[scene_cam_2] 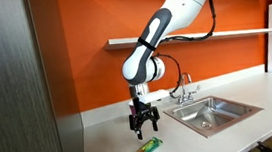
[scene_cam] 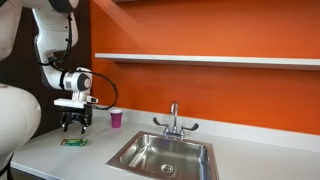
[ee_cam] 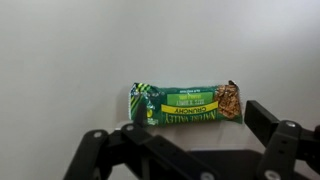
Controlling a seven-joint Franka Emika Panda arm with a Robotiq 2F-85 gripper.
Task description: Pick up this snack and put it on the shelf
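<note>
The snack [ee_cam: 185,103] is lying flat on the grey countertop [scene_cam: 250,140], near its left end and well to the left of the steel sink [scene_cam: 165,155] and its faucet [scene_cam: 173,120]. In the wrist view it is showing as a green packet with yellow print. Its long side is running across the picture, and bare counter is surrounding it.

The gripper [scene_cam_2: 144,128] is hanging straight over the packet with its fingers pointing down. Its jaws are standing spread wide and are holding nothing. In both exterior views a small gap is showing between the fingertips and the packet, so the two are sitting apart. In the wrist view the two dark fingers [ee_cam: 95,152] are reaching in from the lower edge, one toward each end of the packet.

A small pink cup [scene_cam: 116,118] is standing upright just to the right of the gripper, farther back toward the orange wall [scene_cam: 200,90]. The white shelf [scene_cam: 210,60] is running across that wall high above the counter, well apart from the snack.
</note>
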